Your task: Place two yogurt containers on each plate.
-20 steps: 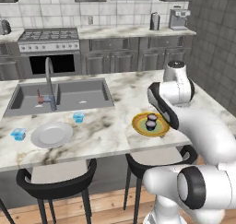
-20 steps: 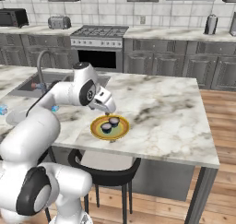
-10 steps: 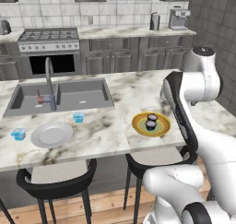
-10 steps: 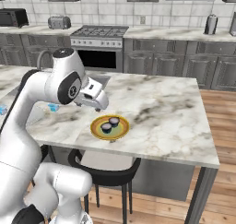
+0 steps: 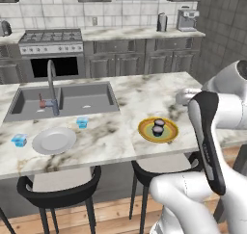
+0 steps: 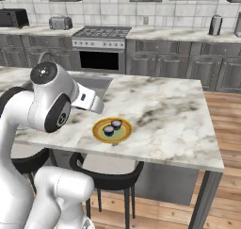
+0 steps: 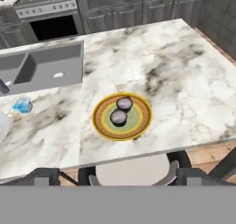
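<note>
Two dark yogurt containers (image 7: pixel 124 103) (image 7: pixel 118 117) stand side by side on the orange-rimmed plate (image 7: pixel 99 125), near the island's front edge. The same plate (image 5: pixel 170 133) carries them (image 5: pixel 159 123) in the left base view. Further left lies the grey-white plate (image 5: pixel 54 140), bare. One light blue yogurt container (image 5: pixel 82 123) stands just behind it, another (image 5: pixel 19 140) to its left. My gripper (image 7: pixel 120 175) hangs high above the front edge of the counter, looking down at the orange plate. Its fingertips (image 7: pixel 45 175) stand wide apart, open, with nothing between them.
A grey sink (image 5: pixel 62 99) with a faucet (image 5: pixel 50 86) is sunk into the island behind the grey-white plate. Black stools (image 5: pixel 62 187) stand under the front edge. A stove (image 5: pixel 50 38) and grey cabinets line the back wall.
The arm has lifted up and back from just over the orange plate, leaving both dark cups on it. The gripper stays open.
</note>
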You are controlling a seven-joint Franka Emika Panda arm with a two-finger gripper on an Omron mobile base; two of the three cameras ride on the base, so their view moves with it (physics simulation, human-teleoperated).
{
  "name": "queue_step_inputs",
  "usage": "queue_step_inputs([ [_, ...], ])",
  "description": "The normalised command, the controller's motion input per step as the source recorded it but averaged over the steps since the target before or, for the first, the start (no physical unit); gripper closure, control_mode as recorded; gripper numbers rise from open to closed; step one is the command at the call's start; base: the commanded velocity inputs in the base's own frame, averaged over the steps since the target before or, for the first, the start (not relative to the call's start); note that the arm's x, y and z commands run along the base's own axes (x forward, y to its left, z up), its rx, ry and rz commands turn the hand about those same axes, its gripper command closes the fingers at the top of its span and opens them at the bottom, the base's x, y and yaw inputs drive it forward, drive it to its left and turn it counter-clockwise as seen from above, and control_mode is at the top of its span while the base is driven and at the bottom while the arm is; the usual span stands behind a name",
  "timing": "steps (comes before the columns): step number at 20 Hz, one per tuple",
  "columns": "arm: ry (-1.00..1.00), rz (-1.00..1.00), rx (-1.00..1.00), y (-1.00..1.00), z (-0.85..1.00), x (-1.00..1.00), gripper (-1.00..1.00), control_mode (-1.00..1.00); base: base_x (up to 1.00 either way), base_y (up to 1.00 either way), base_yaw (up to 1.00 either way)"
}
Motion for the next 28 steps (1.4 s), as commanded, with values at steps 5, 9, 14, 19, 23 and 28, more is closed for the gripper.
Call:
queue_step_inputs([
  [5, -0.22, 0.05, 0.00, 0.32, 0.28, -0.38, -1.00, -1.00, 0.00, 0.00, 0.00],
  [9, -0.19, 0.05, 0.00, 0.64, 0.13, -0.37, -1.00, -1.00, 0.00, 0.00, 0.00],
  [14, -0.04, 0.01, 0.00, 0.12, 0.02, -0.10, -1.00, 1.00, -0.43, 0.71, 0.04],
  [19, 0.00, 0.00, 0.00, 0.00, 0.00, 0.00, -1.00, 1.00, -0.35, 1.00, 0.06],
  [23, 0.00, 0.00, 0.00, 0.00, 0.00, 0.00, -1.00, 1.00, -0.08, 1.00, 0.00],
  [28, 0.00, 0.00, 0.00, 0.00, 0.00, 0.00, -1.00, 1.00, 0.24, 0.77, 0.00],
])
